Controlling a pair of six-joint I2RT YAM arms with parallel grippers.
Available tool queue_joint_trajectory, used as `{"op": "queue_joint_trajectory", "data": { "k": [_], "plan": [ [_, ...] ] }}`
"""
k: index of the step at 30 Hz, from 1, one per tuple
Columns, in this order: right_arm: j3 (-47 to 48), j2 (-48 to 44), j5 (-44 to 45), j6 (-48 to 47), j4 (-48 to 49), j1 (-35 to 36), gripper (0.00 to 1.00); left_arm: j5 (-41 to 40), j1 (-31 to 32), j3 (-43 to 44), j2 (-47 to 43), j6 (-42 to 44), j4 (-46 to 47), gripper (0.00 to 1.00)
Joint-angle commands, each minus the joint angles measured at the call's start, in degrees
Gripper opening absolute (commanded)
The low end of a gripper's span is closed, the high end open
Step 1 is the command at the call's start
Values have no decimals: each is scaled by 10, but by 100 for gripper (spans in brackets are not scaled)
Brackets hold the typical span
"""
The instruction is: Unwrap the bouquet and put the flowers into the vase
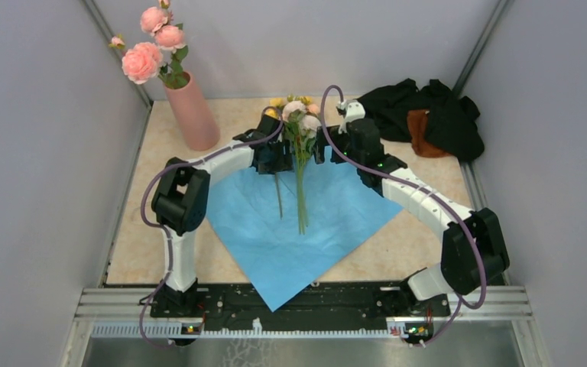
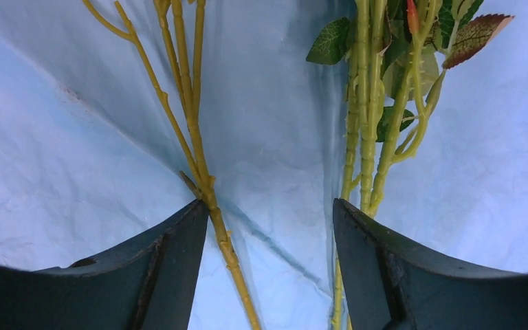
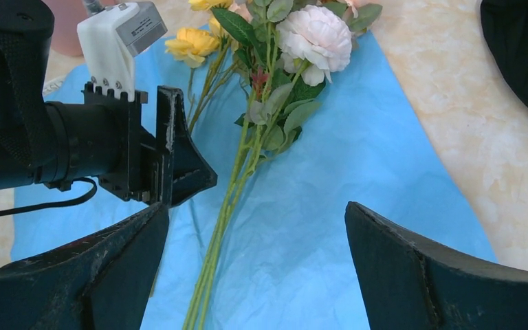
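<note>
The bouquet's blue wrapping paper (image 1: pixel 275 237) lies spread flat on the table, and the flowers (image 1: pixel 299 126) lie loose on it, heads toward the back. My left gripper (image 1: pixel 277 159) is low over the paper at their left. In the left wrist view it (image 2: pixel 269 203) is open, with one thin stem (image 2: pixel 192 130) running between the jaws against the left finger; the main bunch of stems (image 2: pixel 368 137) lies by the right finger. My right gripper (image 3: pixel 256 206) hovers open over the stems (image 3: pixel 230 199). The salmon-pink vase (image 1: pixel 191 111) stands at the back left.
Large pink roses (image 1: pixel 144 61) stand in the vase. A black and brown cloth heap (image 1: pixel 428 115) lies at the back right. Grey walls close in the left, right and back sides. The left arm's finger (image 3: pixel 179 165) shows close beside the stems in the right wrist view.
</note>
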State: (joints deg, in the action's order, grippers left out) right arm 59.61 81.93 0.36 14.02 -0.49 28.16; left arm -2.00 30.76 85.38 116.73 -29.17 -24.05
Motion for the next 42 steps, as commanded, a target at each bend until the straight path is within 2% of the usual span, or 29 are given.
{"op": "queue_joint_trajectory", "data": {
  "k": [1,8,16,21,27,31,37,42],
  "plan": [
    [-3,-25,-2,-4,24,-6,99,-22,3,30,18,-7,6,73],
    [-15,-22,-14,-5,33,-9,98,-60,-1,56,29,-7,-13,74],
    [-19,-20,-19,-3,36,-12,98,-62,-4,23,-14,-7,10,73],
    [-23,-19,-23,-1,40,-12,98,-59,-15,60,17,-1,-10,73],
    [-25,-23,-19,-4,38,-13,99,-60,-20,101,56,0,-23,68],
    [-26,-22,-20,-4,40,-14,98,-64,-22,100,60,1,-18,65],
    [-26,-19,-25,-2,42,-15,99,-66,-32,91,58,-1,-21,73],
    [-26,-19,-26,-2,43,-15,98,-68,-38,85,56,4,-19,74]
  ]
}}
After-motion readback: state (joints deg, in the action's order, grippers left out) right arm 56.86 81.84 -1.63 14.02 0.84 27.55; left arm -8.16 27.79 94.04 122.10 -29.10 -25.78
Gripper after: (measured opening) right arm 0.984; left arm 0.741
